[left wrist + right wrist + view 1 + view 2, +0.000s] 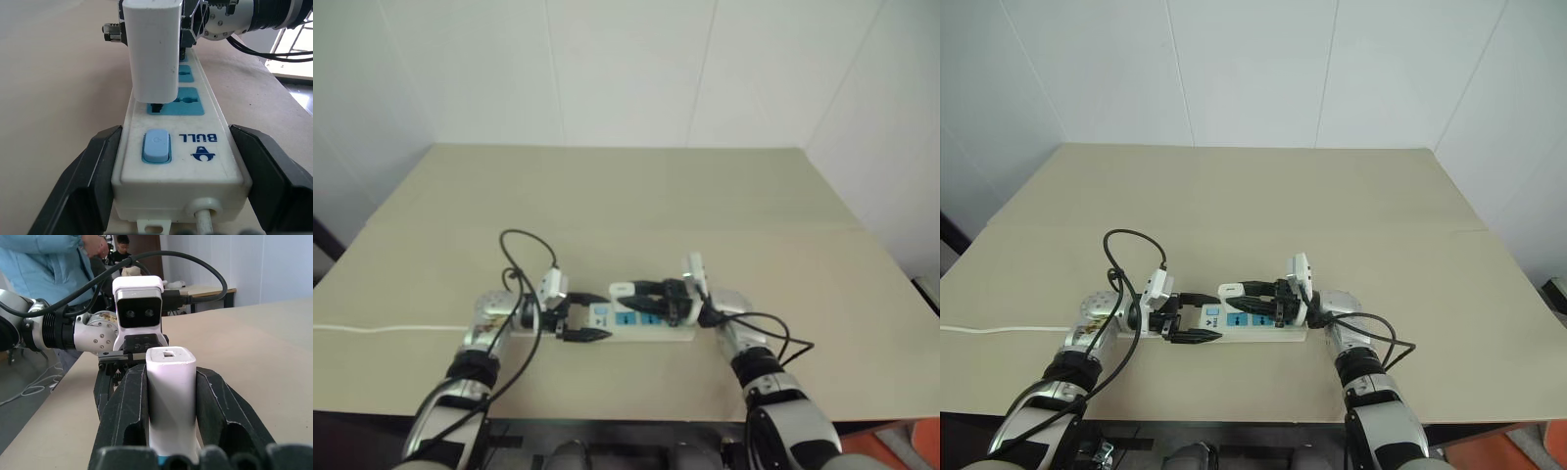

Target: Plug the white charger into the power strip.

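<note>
- From the head views, the power strip (1234,323) lies flat near the front edge of the beige desk (1253,196), with both arms meeting over it.
- The left gripper (1197,318) has its jaws closed on the strip's switch end, one finger along each long side; the left wrist view shows this closely, with the blue switch (156,146) and the cord outlet between the two black fingers (88,176).
- The right gripper (1249,297) has its jaws closed on the white charger (1231,291); the right wrist view shows the charger (171,396) pinched between the two fingers.
- The left wrist view alone shows the charger (154,49) upright over the first blue-framed socket (171,105) beside the switch, its underside just above the socket face with a dark gap beneath; the prongs are hard to make out there.
- In the head views that gap is too small to judge.
- The right wrist view shows a person in a light blue jacket (44,264) beyond the desk, cut off at the frame edge.
- A white cord (999,329) runs off the desk's left side.
</note>
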